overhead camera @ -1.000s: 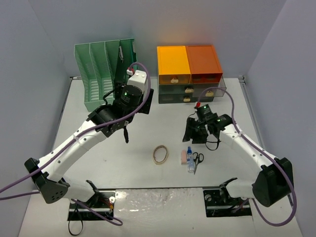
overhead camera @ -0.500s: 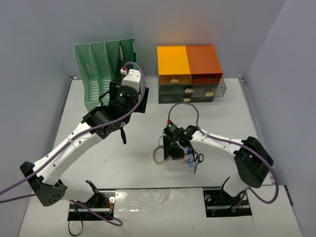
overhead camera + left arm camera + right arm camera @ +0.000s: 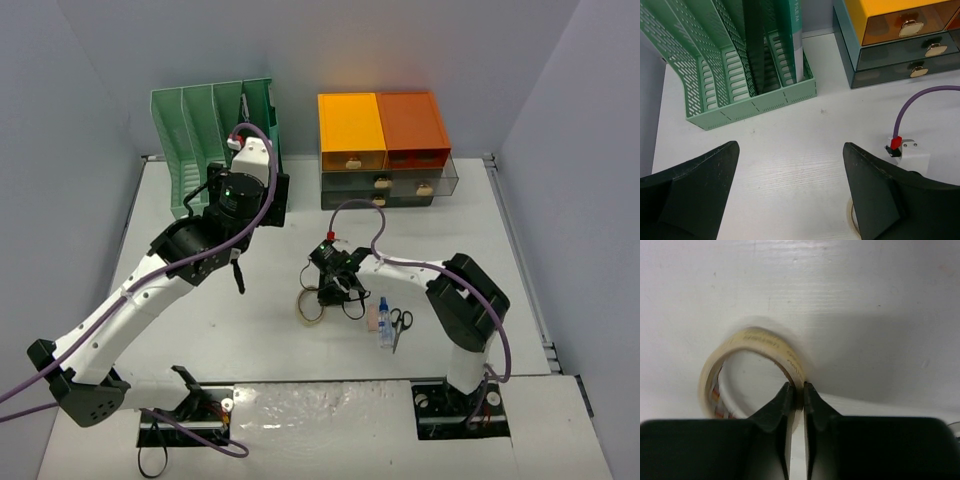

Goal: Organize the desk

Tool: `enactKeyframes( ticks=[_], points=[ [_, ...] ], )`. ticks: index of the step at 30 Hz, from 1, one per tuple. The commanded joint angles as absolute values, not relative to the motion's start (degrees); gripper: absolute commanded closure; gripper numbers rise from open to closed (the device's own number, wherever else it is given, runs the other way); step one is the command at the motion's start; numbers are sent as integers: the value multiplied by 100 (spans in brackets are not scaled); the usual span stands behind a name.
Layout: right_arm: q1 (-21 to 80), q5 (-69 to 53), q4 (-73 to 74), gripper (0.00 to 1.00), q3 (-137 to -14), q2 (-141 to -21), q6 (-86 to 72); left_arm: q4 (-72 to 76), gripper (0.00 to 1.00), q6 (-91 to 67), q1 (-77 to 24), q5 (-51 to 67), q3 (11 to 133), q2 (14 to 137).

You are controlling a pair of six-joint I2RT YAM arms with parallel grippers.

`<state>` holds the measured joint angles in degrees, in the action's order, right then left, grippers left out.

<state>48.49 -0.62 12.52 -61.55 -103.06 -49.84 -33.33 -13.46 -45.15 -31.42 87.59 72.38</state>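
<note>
Right now the right gripper (image 3: 796,390) is pinching the wall of the tape roll (image 3: 762,339), one finger inside the ring and one outside, and the roll is sitting near the middle of the white desk (image 3: 250,340), which is spreading beneath both arms. The left gripper (image 3: 790,146) is hanging wide open and holding nothing above the desk, with the green file rack (image 3: 210,130) standing at 11 o'clock and the drawer cabinet (image 3: 385,150) at 1 o'clock. At the roll's 3 o'clock, a pink eraser (image 3: 372,318), a glue bottle (image 3: 385,328) and scissors (image 3: 400,325) are lying side by side.
</note>
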Motion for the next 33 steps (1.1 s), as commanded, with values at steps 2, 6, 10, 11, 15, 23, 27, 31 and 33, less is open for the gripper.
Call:
enactKeyframes(
  ticks=[2,6,10,11,15,23,27,31,33],
  points=[
    [4897,308,1215,100,-6343,-10305,-5152,-3197,18,-1152,-4422,-3121,8961,7045],
    [4930,342,1308,100,-6571,-10031,-5046,-3182,18,-1169,-4395,-3085,8947,7040],
    [4853,760,2039,100,-7502,-9514,-4785,-3104,18,-1186,-4395,-3085,8869,7023],
    [4772,797,2201,100,-7815,-9406,-4685,-3099,18,-1199,-4390,-3064,8860,7031],
    [4104,779,2487,100,-8771,-9040,-4355,-3076,18,-1275,-4383,-2997,8812,7034],
    [2716,1207,2507,100,-9642,-8873,-4193,-3054,18,-1419,-4377,-2883,8732,7034],
    [2210,1433,2425,100,-9779,-9026,-4403,-3084,18,-1425,-4377,-2849,8769,7055],
    [2008,1701,2350,100,-9830,-9217,-4556,-3103,18,-1406,-4377,-2856,8803,7061],
    [1858,1734,2174,100,-9752,-9251,-4630,-3116,18,-1393,-4377,-2856,8803,7058]
  ],
)
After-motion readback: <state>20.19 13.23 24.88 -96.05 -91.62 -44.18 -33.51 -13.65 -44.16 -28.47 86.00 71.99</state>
